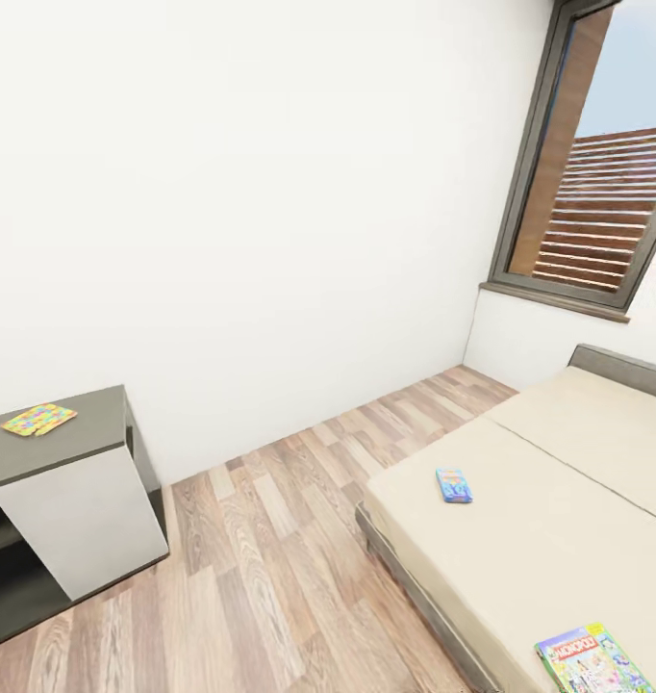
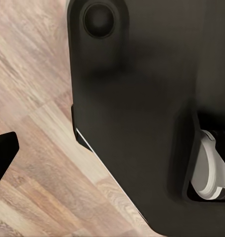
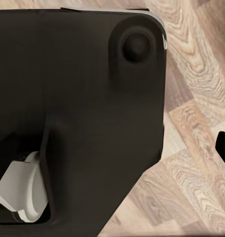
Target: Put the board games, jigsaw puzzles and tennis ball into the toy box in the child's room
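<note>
We are looking into the child's room [image 1: 251, 192], a white-walled space with a wood-plank floor [image 1: 270, 568] running through the middle of the head frame and a window [image 1: 597, 164] in the upper right. The largest thing in view is the bed [image 1: 540, 520], filling the lower right, its beige cover bare except for two board games. The Monopoly box [image 1: 590, 660] lies flat at the bottom right edge of the frame, partly cut off, and the light-blue game [image 1: 453, 485] lies flat nearer the middle of the frame, close to the bed's left edge; the two are well apart. At the lower left stands the dark wing of the table [image 1: 78, 433] with a white front panel below it, and on its top, at the far left of the frame, rests one jigsaw puzzle [image 1: 38, 419], lying flat. We cannot see the toy box, the tennis ball or the other toys here. The wrist views look down on the plank floor past dark parts of our own body, with a small dark shape at one edge of each, and we cannot tell whether the left tool or the right tool is released or clenched. We judge that we are in the approach step, facing between table and bed with nothing gathered yet. The next move calls for driving up to the bed edge and bringing an arm over the nearer game, since a flat box on a soft cover will need a low grasp across its narrow sides.
</note>
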You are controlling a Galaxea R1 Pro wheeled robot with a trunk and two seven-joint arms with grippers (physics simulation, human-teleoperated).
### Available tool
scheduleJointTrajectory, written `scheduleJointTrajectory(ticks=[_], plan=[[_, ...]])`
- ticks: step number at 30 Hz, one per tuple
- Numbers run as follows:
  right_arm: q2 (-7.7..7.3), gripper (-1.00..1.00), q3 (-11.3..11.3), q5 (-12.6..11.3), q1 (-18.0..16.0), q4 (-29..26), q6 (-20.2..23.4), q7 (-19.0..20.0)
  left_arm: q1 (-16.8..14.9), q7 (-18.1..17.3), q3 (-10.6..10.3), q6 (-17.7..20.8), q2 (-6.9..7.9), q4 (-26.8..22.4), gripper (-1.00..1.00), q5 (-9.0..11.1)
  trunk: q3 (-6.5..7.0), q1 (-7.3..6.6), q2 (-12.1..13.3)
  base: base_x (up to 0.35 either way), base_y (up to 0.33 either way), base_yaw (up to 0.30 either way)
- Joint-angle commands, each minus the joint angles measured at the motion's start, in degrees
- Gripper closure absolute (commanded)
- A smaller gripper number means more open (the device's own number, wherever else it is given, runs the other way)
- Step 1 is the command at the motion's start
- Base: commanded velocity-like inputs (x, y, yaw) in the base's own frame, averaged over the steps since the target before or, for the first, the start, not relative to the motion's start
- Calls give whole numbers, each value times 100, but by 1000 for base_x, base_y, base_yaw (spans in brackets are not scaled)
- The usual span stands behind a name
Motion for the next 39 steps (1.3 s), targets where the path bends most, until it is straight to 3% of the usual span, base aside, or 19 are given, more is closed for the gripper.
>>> scheduleJointTrajectory(ticks=[1, 39], plan=[[-4, -100, -2, -6, -1, -1, -14, -2, -1, -1, 0, -17, 0, 1, -100, 0, -11, 1, -4, 0, 0, -228], [-22, -100, 10, -4, -1, -2, -57, -2, -1, -1, 47, -25, -57, 1, -100, 1, -191, 1, -4, 0, 0, -228]])
